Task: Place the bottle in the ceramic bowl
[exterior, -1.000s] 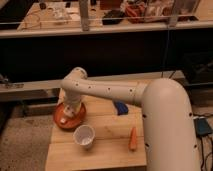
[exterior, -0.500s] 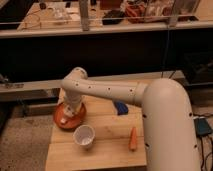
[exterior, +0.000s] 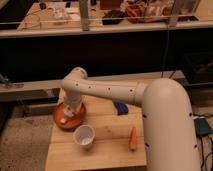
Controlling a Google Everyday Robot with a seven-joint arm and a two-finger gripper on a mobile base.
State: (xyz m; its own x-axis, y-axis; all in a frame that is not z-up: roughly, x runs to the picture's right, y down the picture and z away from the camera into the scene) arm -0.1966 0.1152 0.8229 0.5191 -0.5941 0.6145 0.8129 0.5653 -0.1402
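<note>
The orange-brown ceramic bowl (exterior: 69,116) sits at the far left of the wooden table (exterior: 107,145). My white arm reaches from the lower right across the table, and my gripper (exterior: 71,111) points down into the bowl. A pale object (exterior: 63,120) lies inside the bowl beside the gripper; it may be the bottle, but I cannot tell for sure. The wrist hides the gripper's tip.
A white cup (exterior: 84,136) stands upright in front of the bowl. An orange carrot (exterior: 133,139) lies near the table's right front. A blue object (exterior: 121,107) lies by the arm at mid-table. A dark counter with a rail runs behind the table.
</note>
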